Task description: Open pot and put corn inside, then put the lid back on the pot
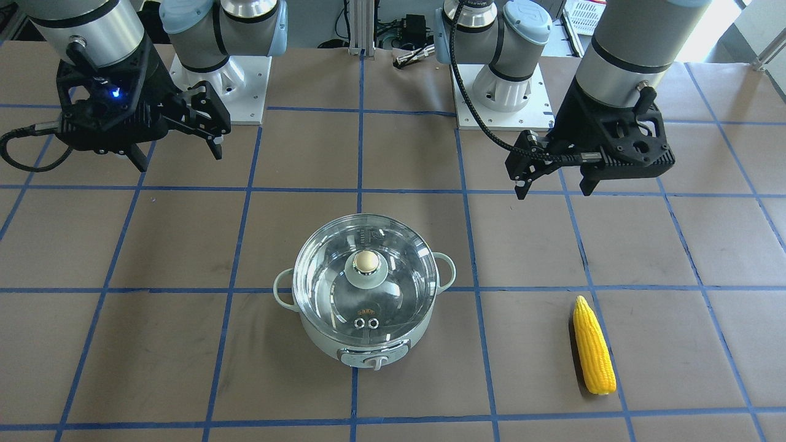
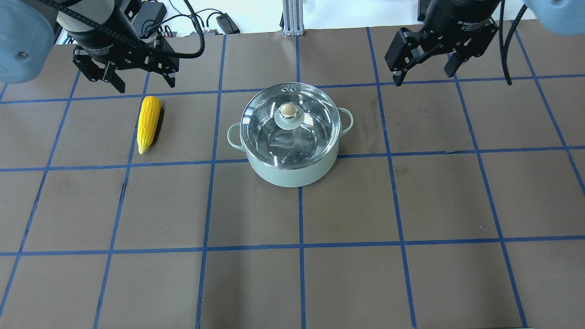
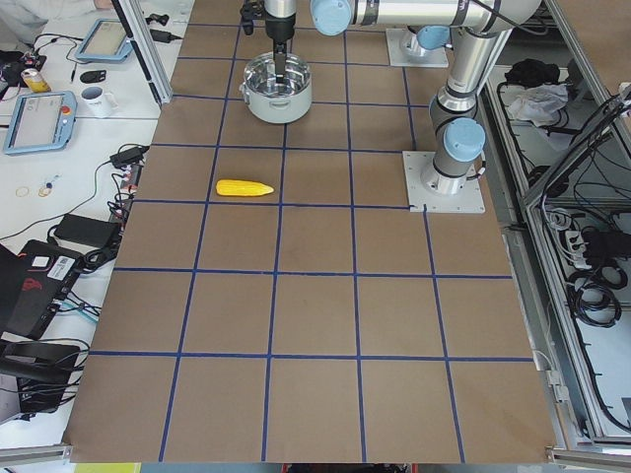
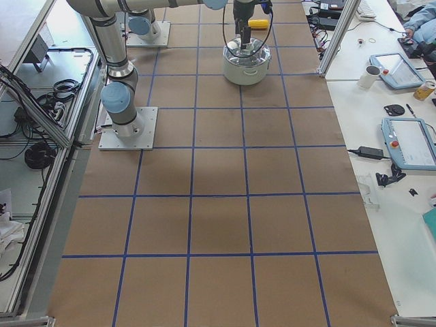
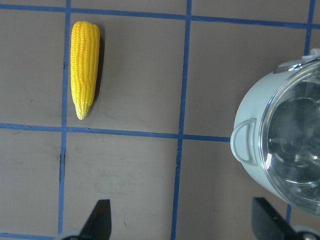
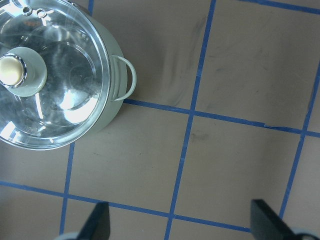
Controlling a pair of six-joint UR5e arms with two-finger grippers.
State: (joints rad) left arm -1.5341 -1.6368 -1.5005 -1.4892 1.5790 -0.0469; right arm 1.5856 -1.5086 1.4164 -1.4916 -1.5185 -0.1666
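The black two-finger left gripper (image 2: pixel 146 86) hangs at the upper left of the overhead view, its fingers spread wide with nothing between them. It hovers above the table off towards the narrow end of the bright yellow, tapered corn cob (image 2: pixel 148 123). The black two-finger right gripper (image 2: pixel 422 76) at the upper right is equally wide apart and empty. Its collar reads "2F Adaptive", with the rest hard to make out.

The corn cob lies flat at centre left, well apart from the round pale mint-green cooking pot (image 2: pixel 288 176) in the middle. The round clear glass lid (image 2: pixel 292 132) with a beige ball knob sits closed on the pot.

Everything rests on a brown paper-covered table (image 2: pixel 411 205) marked into squares with blue tape. In the side views a white bench beside it carries a mug (image 4: pixel 370 76), handheld screens and cables.
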